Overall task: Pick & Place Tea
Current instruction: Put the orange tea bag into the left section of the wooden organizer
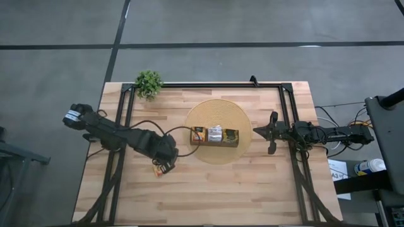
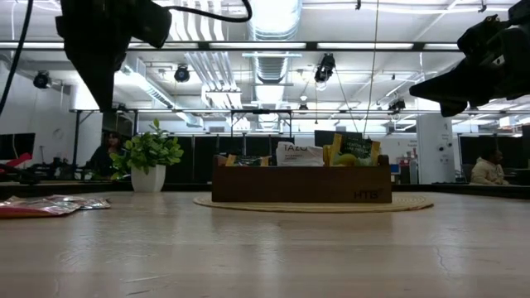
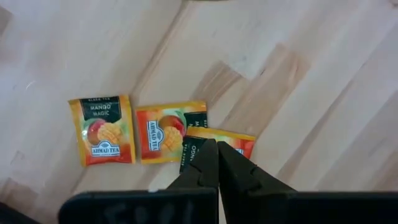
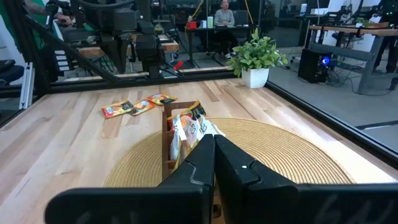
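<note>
Three yellow-red-black tea sachets (image 3: 102, 129) lie flat in a row on the wooden table, left of the round mat; they also show in the high view (image 1: 158, 170). My left gripper (image 3: 216, 146) is shut and hovers above the sachet (image 3: 233, 142) nearest the box, well clear of the table in the low view (image 2: 103, 91). The brown divided box (image 1: 214, 135) stands on the woven mat (image 1: 218, 110) and holds more upright sachets (image 2: 300, 153). My right gripper (image 1: 257, 131) is shut and empty, raised to the right of the box (image 4: 186, 134).
A small potted plant (image 1: 149, 82) stands at the table's far left corner. A black frame rail (image 1: 208, 84) runs along the far edge and down both sides. Bare wood lies along the near side. People sit in the room beyond the table (image 4: 224, 12).
</note>
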